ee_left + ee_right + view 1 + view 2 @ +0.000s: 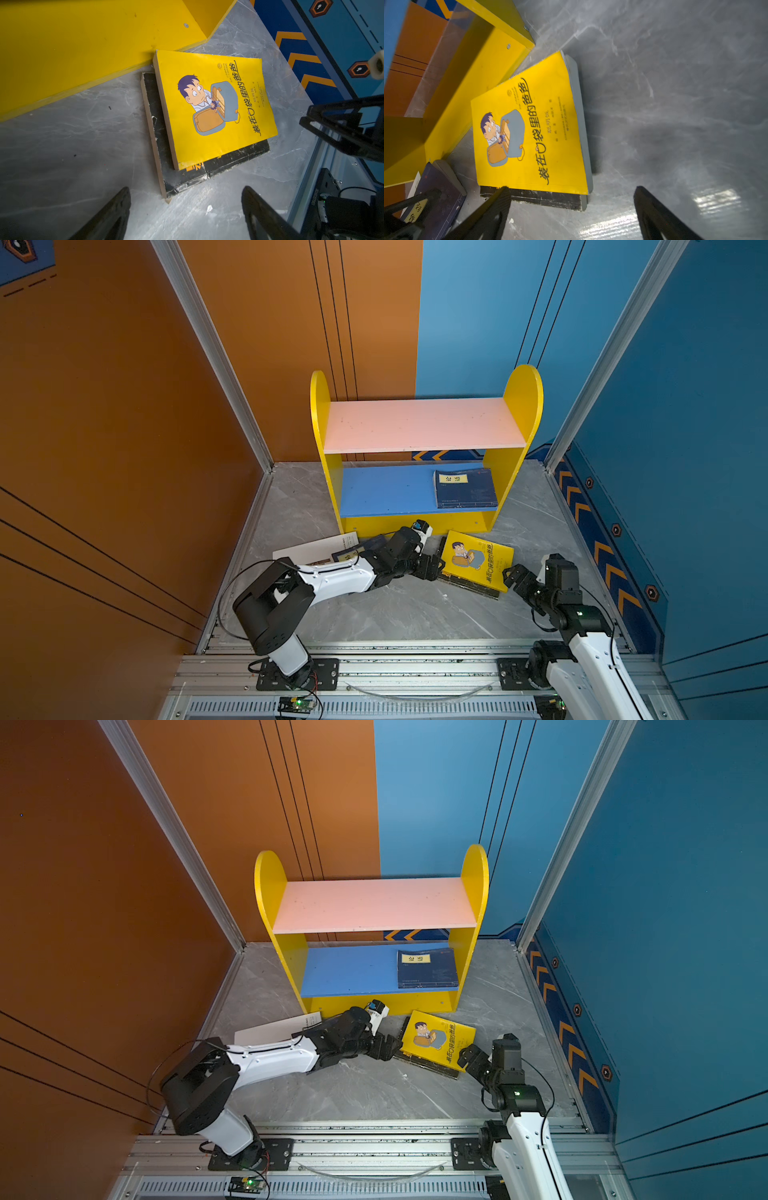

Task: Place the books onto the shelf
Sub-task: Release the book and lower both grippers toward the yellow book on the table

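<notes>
The shelf [513, 414] stands at the back, with one navy book [465, 488] lying flat on its blue lower board. In front of it on the floor, a yellow cartoon-cover book [477, 558] rests on a black book [471, 588]. My left gripper [434, 566] is open at this stack's left edge, holding nothing; in the left wrist view the black book's corner [207, 168] lies just ahead of its fingers. My right gripper [511, 576] is open and empty at the stack's right corner. A white book [311, 549] and another navy book [440, 195] lie partly hidden under the left arm.
Orange wall panels close in the left side and blue ones [685, 448] the right. An aluminium rail [415, 668] carrying both arm bases runs along the front. A small white scrap [208, 208] lies on the grey marble floor [395, 614].
</notes>
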